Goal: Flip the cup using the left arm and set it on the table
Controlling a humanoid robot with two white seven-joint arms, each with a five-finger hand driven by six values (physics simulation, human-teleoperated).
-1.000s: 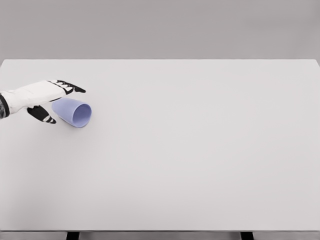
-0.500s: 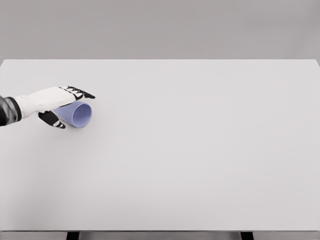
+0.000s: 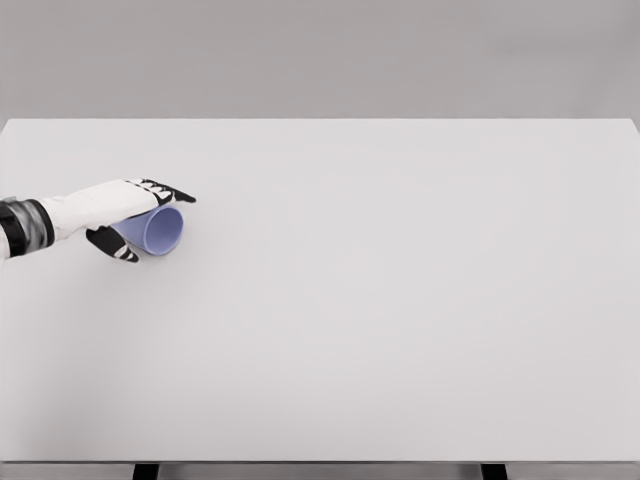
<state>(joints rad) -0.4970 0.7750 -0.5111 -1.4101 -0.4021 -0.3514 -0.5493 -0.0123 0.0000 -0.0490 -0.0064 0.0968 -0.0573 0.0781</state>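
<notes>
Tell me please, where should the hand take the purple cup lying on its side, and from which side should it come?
Probably the side wall of the cup, approached from the closed end at the left. The cup lies on the table with its mouth facing right, and the left hand is already around it, fingers over the top and thumb below.

Left arm reaches in from left; left hand (image 3: 112, 207) fingers (image 3: 170, 190) extended, thumb below, spread.
</notes>
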